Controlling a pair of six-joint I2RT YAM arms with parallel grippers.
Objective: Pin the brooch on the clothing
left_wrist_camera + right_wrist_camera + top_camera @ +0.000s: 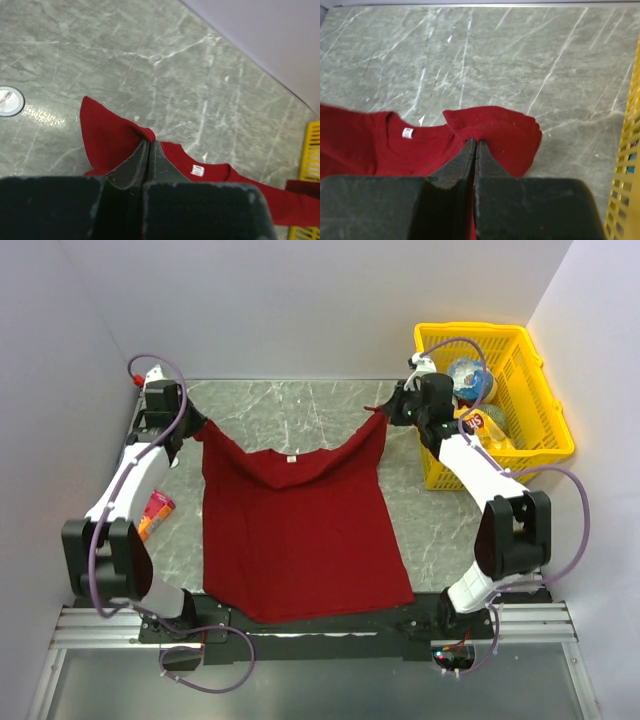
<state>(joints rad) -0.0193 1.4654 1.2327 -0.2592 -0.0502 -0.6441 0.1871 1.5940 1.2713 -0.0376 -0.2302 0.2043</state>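
The dark-red T-shirt (290, 530) hangs between both grippers, its hem near the table's front edge. My left gripper (197, 425) is shut on the shirt's left shoulder (105, 135); its tips (149, 142) pinch a fold. My right gripper (383, 408) is shut on the right shoulder (500, 132), its tips (476, 142) closed on the sleeve fold. The white neck label (291, 457) sags between them. The brooch (7, 101), a small round whitish disc, lies on the table at the left edge of the left wrist view, apart from the shirt.
A yellow basket (470, 330) with a yellow packet in it stands at the back right, close to the right arm; it also shows in the right wrist view (625, 165). An orange-and-pink packet (155, 512) lies beside the left arm. Walls enclose the grey marble table.
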